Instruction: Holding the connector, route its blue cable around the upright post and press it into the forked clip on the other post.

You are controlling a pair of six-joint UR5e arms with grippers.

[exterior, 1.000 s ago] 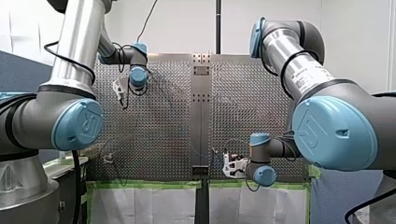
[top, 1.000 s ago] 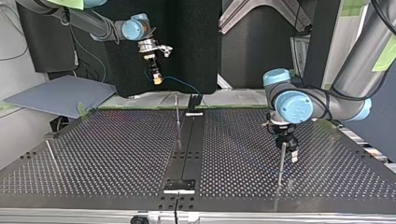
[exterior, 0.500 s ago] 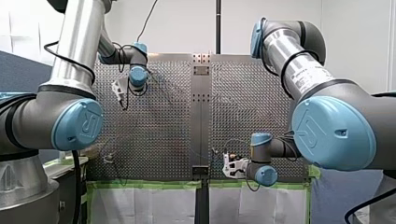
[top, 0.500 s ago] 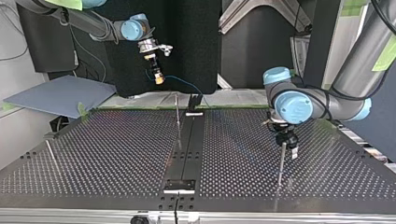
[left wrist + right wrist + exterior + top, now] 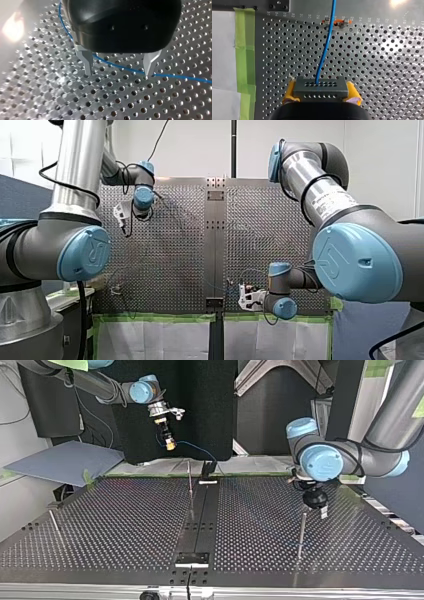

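While my right tool clamps the grey connector between its yellow pads, the blue cable runs ahead over the perforated surface toward a small orange fitting. My left tool hangs with metal fingers spread, nothing gripped — the cable passing beneath them — near the top of a thin upright post.

In the left wrist view the blue cable partly hides behind the black body of my left gripper.

Left claw now clear of post
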